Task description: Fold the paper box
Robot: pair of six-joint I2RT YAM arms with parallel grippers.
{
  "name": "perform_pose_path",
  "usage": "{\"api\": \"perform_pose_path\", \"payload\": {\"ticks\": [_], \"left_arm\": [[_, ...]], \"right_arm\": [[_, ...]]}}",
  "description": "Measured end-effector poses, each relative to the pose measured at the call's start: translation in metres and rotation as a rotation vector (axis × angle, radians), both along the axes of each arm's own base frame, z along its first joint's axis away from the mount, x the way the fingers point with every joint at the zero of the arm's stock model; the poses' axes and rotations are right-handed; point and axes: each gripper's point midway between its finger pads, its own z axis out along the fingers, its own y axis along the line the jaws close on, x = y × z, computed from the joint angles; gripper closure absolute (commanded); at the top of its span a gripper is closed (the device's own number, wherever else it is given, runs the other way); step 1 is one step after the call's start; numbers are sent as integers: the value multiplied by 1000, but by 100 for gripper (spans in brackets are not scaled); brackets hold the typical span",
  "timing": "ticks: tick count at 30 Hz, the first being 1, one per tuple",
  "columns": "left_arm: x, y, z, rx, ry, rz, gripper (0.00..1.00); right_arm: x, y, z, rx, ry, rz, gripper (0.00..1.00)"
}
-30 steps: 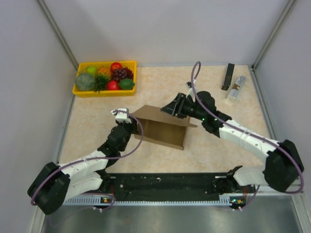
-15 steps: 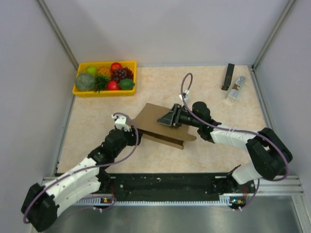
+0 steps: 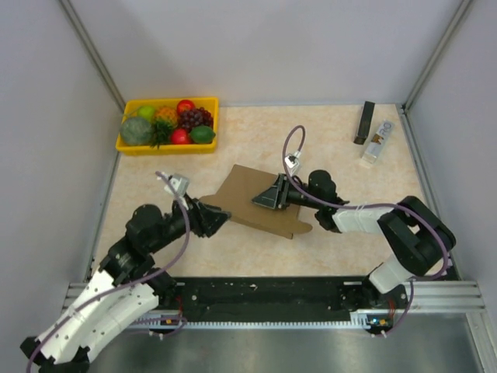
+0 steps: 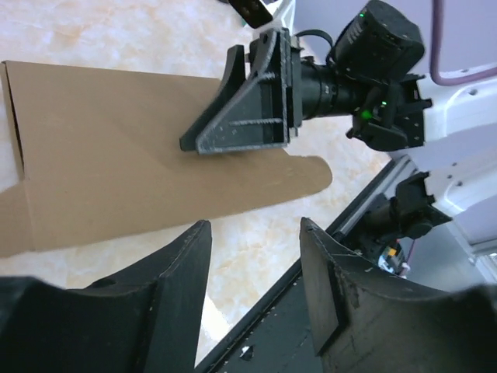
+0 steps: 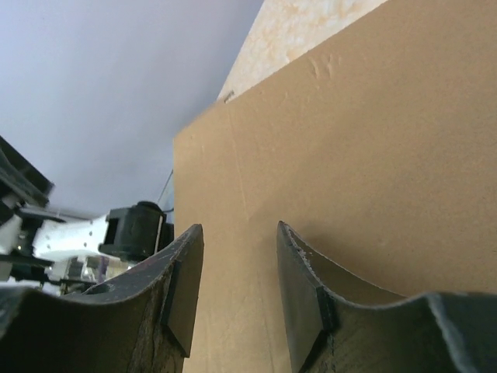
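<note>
The paper box (image 3: 247,190) is brown corrugated cardboard, standing assembled with its lid nearly closed in the middle of the table, with a rounded tab at its near right corner. My right gripper (image 3: 266,196) is open and rests on the box's top panel; in the right wrist view (image 5: 241,233) its fingers straddle bare cardboard (image 5: 373,140). My left gripper (image 3: 221,217) is open and empty, just off the box's near left edge. In the left wrist view my left gripper (image 4: 256,233) hovers over the table in front of the box (image 4: 116,155), with the right gripper (image 4: 248,109) on top of it.
A yellow tray of fruit (image 3: 126,145) stands at the back left. A black bar (image 3: 364,123) and a small clear box (image 3: 377,142) lie at the back right. Grey walls close three sides. A black rail (image 3: 264,291) runs along the near edge.
The box's raised panel has gone down flat under my right gripper, which lowered and moved slightly toward the near edge. My left gripper has risen off the box.
</note>
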Motion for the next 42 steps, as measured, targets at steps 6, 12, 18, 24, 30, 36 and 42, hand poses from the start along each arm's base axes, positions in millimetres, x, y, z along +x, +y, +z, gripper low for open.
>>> {"api": "perform_pose_path", "payload": {"ticks": [6,12,18,24,30,36,42], "left_arm": [[49,-24,-20,167,93,33,70],[83,-38,-74,300,204,42,64],[98,-21,-69,328,156,137,49],[122,7,-53,252,116,224,69],[125,-19,-117,302,261,60,89],[118,-21,-176,319,406,39,98],[125,-25,-172,257,379,48,83]], "right_arm": [[-6,1,-19,-4,-30,53,59],[-12,-7,-45,-3,4,70,59],[-9,-22,-48,-64,64,57,52],[-10,-27,-5,-94,-31,69,52],[-31,-33,-8,-36,-4,102,74],[-54,-56,-80,-85,192,71,83],[-41,-64,-76,-42,176,61,84]]}}
